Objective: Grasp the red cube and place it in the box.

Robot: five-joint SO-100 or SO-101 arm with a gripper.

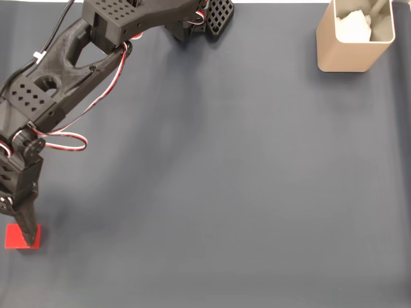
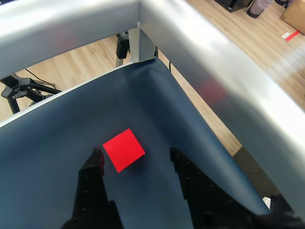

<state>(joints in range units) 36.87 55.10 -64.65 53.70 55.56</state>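
In the wrist view, the black two-finger gripper (image 2: 136,155) stands spread, its fingers either side of the small bright red matte cube (image 2: 124,150) on the dark blue-grey table mat (image 2: 57,143). In the fixed view the black perforated arm (image 1: 61,61) reaches down the left edge, tip down over the cube at the lower left, well apart from the tall tan rounded-corner box (image 1: 347,54) at upper right.

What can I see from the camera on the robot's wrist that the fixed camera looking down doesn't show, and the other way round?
The wrist view alone shows the wooden floor beyond the table's edge, a silvery metal frame, and the open gap between the hand's two fingers.

The fixed view alone shows the tan box at the far top right, with something white inside it, plus the long black arm with its red and white wires.

Both show the red cube, the dark mat and the hand reaching down at the cube.
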